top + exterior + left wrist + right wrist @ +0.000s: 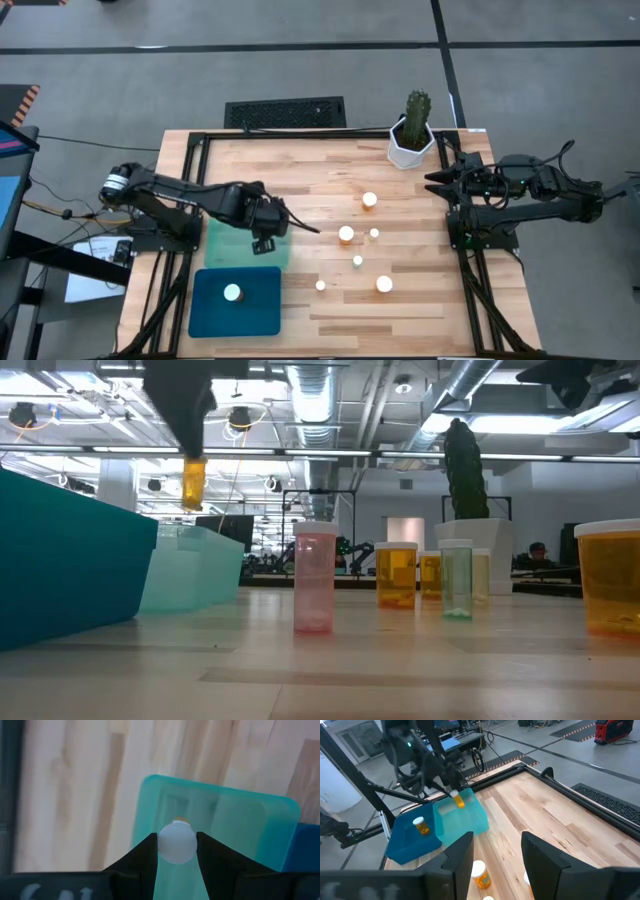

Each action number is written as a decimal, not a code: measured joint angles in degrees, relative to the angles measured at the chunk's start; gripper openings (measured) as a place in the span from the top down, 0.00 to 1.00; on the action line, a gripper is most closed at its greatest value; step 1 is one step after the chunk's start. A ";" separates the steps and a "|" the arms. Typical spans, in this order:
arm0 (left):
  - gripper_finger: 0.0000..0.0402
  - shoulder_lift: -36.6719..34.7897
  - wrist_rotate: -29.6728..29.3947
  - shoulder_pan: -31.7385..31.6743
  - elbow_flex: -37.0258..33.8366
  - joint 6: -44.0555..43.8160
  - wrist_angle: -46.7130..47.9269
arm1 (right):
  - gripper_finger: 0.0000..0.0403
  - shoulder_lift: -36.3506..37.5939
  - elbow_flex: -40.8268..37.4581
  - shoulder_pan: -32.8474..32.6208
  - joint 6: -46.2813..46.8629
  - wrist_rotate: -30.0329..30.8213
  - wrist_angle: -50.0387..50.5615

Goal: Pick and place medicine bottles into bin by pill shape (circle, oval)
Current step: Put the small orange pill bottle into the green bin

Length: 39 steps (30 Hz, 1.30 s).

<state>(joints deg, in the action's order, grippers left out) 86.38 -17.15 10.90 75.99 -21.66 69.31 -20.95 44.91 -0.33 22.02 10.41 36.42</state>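
My left gripper (264, 230) is shut on a medicine bottle (176, 842) with a white cap and amber body. It hangs over the light teal bin (232, 250). The low view shows this bottle (193, 481) held well above the bin's rim (192, 538). One bottle (232, 292) stands in the dark teal bin (262, 318). Several bottles stand on the table's middle, among them one (346, 233) and another (384, 283). My right gripper (433, 180) waits open at the table's right edge near the cactus, with nothing between its fingers (459, 854).
A white pot with a green cactus (412, 130) stands at the back right. The two bins sit one behind the other at the front left. A black frame (185, 190) runs along the table's edges. A dark grille (285, 111) lies behind the table.
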 joint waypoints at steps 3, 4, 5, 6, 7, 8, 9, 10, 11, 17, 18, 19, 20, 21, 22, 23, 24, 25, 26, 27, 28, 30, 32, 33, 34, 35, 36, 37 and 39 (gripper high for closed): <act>0.71 -2.99 1.51 -0.02 -7.26 -1.82 -4.53 | 0.56 0.00 0.00 -0.01 0.02 0.00 0.00; 0.71 -4.21 1.25 0.00 -9.68 -2.63 -5.84 | 0.56 0.00 0.00 -0.01 0.01 0.00 0.00; 0.71 -5.48 0.82 -0.02 -11.87 -3.57 -6.45 | 0.56 0.00 0.00 -0.01 0.02 0.00 -0.01; 0.71 -6.81 0.22 -0.02 -13.89 -4.55 -6.50 | 0.56 0.02 0.00 -0.01 0.01 0.00 -0.02; 0.71 -8.01 -0.08 -0.02 -15.84 -5.48 -6.57 | 0.56 0.00 0.00 -0.01 0.02 0.00 0.00; 0.71 -9.30 -0.10 -0.05 -17.67 -6.36 -6.82 | 0.56 0.01 0.00 0.00 0.02 0.00 -0.02; 0.71 -10.44 -0.05 -0.09 -19.33 -6.98 -6.93 | 0.56 0.02 0.00 -0.01 0.02 0.02 0.00; 0.71 -11.60 0.23 -0.11 -20.86 -7.54 -7.05 | 0.56 0.02 0.00 0.00 0.02 0.02 -0.01; 0.71 -12.59 0.68 -0.08 -22.17 -7.94 -7.16 | 0.56 0.01 0.00 -0.01 0.02 0.02 -0.02; 0.71 -15.66 0.32 -0.09 -28.23 -9.29 -9.86 | 0.56 0.00 0.00 0.00 0.02 0.04 -0.02; 0.71 -15.70 0.27 -0.10 -29.05 -9.11 -10.57 | 0.56 0.02 0.00 0.00 0.02 0.07 -0.04; 0.71 -15.70 0.28 -0.11 -29.86 -8.95 -11.09 | 0.56 0.02 0.00 0.00 0.02 0.07 -0.04; 0.71 -15.57 0.24 -0.11 -30.59 -8.84 -11.50 | 0.56 0.00 0.00 -0.01 0.02 0.07 -0.02; 0.71 -15.30 -0.04 -0.17 -31.17 -8.85 -11.97 | 0.56 0.02 0.00 -0.01 0.02 0.07 -0.02; 0.71 -15.07 -0.33 -0.30 -31.70 -8.92 -12.57 | 0.56 0.00 0.00 -0.01 0.02 0.09 -0.05; 0.71 -15.08 -0.68 -0.42 -32.24 -9.16 -13.03 | 0.56 0.02 0.00 0.01 0.02 0.09 -0.04; 0.71 -15.10 -0.98 -0.66 -32.60 -9.39 -13.37 | 0.56 0.00 0.00 0.04 0.02 0.09 -0.02; 0.71 -15.10 -1.12 -0.78 -32.95 -9.52 -14.16 | 0.56 0.02 0.00 0.06 0.02 0.11 -0.06; 0.71 -15.08 -1.17 -0.96 -33.11 -9.52 -14.55 | 0.56 0.00 0.00 0.06 0.04 0.11 -0.03; 0.71 -15.08 -1.33 -1.09 -33.14 -9.50 -14.71 | 0.56 0.00 0.00 0.06 0.04 0.11 -0.02; 0.71 -15.10 -1.47 -1.23 -33.14 -9.42 -14.85 | 0.56 0.02 0.00 0.06 0.04 0.12 -0.07; 0.71 -15.10 -1.47 -1.47 -33.14 -9.13 -15.06 | 0.56 0.00 0.00 0.06 0.04 0.13 -0.03; 0.71 -15.09 -1.55 -1.67 -33.14 -9.07 -14.96 | 0.56 0.02 0.00 0.06 0.04 0.13 -0.07; 0.71 -15.10 -1.59 -1.71 -33.14 -8.91 -14.99 | 0.56 0.00 0.00 0.06 0.04 0.13 -0.04; 0.71 -15.10 -1.59 -1.77 -33.14 -8.46 -15.01 | 0.56 0.02 0.00 0.06 0.04 0.15 -0.02; 0.71 -15.08 -1.61 -1.77 -33.14 -7.94 -15.10 | 0.56 0.02 0.00 0.06 0.04 0.13 -0.04; 0.71 -15.09 -1.59 -1.77 -33.14 -7.52 -15.27 | 0.56 0.02 0.00 0.06 0.03 0.15 -0.04; 0.71 -15.10 -1.63 -1.77 -33.14 -7.25 -15.42 | 0.56 0.02 0.00 0.06 0.02 0.14 -0.04; 0.71 -15.10 -1.66 -2.01 -33.14 -6.67 -15.53 | 0.56 0.01 0.00 0.06 0.02 0.15 -0.04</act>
<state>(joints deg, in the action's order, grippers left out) 71.29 -18.81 8.89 42.85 -28.33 53.78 -20.94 44.91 -0.27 22.04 10.57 36.38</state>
